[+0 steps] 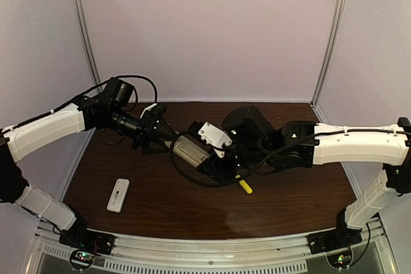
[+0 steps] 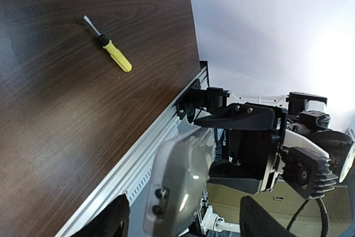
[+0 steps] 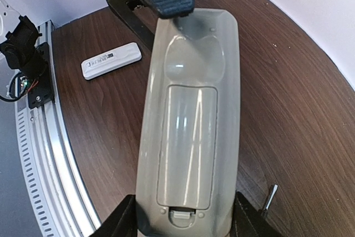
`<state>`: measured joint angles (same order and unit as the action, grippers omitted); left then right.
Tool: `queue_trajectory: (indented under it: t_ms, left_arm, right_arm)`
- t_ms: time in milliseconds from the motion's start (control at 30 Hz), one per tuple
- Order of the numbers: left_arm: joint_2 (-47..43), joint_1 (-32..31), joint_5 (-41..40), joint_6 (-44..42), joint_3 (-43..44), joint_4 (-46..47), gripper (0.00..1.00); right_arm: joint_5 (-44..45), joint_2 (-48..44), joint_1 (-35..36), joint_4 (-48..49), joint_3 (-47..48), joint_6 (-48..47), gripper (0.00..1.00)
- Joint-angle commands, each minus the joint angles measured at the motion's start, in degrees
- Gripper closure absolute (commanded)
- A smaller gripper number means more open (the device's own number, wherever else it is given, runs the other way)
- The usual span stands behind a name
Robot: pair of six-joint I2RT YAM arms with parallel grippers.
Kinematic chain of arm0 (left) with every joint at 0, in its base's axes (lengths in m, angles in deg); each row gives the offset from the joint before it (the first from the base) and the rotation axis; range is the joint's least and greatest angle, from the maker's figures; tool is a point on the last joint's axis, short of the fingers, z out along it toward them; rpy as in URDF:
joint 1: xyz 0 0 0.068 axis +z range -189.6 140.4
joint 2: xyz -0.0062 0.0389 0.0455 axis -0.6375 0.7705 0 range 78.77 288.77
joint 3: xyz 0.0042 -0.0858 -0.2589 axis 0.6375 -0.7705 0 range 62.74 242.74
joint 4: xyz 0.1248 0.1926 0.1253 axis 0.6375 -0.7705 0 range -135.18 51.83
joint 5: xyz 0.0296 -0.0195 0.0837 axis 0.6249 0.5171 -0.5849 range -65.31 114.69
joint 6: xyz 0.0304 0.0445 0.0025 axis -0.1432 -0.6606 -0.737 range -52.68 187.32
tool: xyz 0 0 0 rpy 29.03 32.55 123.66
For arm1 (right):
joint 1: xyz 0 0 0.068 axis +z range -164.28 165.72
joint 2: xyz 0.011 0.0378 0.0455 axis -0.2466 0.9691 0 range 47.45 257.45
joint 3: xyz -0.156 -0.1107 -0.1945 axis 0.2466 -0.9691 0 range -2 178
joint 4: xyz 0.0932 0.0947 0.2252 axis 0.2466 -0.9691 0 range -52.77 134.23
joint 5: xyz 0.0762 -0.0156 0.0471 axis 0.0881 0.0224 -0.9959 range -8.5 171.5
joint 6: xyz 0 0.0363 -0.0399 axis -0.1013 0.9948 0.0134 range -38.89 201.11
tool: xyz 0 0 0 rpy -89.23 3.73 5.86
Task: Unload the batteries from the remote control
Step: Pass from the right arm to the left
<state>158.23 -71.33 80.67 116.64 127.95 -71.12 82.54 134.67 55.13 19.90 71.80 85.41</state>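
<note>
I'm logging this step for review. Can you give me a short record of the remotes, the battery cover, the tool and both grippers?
grey remote: held above the table, back side up
battery cover: on, closed
batteries: none visible
right gripper: shut on one end of the grey remote
left gripper: open, fingers either side of the other end
white remote: on the table, untouched
screwdriver: lying on the table

Held remote (image 1: 189, 151) above table (image 1: 192, 213) centre, second remote (image 1: 118, 195) on table front-left, screwdriver (image 1: 244, 186) front-right of held remote
</note>
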Motion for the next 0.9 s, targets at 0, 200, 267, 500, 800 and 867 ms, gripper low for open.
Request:
queue_trajectory:
  t_ms: [0,200,267,500,800,867]
  left_arm:
    - [1.1,-0.35,3.25,1.41,2.64,3.96,0.32]
    - [2.2,-0.35,4.69,1.25,2.35,4.02,0.37]
    - [2.48,-0.35,5.27,1.22,2.42,3.95,0.4]
    - [3.14,-0.35,6.83,0.64,2.75,3.98,0.6]
    - [2.98,-0.35,6.81,0.15,1.76,4.0,0.81]
    - [2.94,-0.35,6.65,0.14,1.82,4.0,0.9]
  right_arm:
    - [2.86,-0.26,0.93,2.77,2.53,-0.69,0.82]
    - [3.02,0.12,1.39,4.98,2.49,-0.85,0.83]
    - [3.17,0.47,1.38,5.28,2.64,-0.95,0.83]
    - [3.36,1.14,1.43,5.95,2.52,-1.2,0.83]
    - [2.65,1.51,1.39,7.24,2.04,-1.36,0.82]
    - [2.94,1.57,1.37,6.96,2.26,-0.63,0.81]
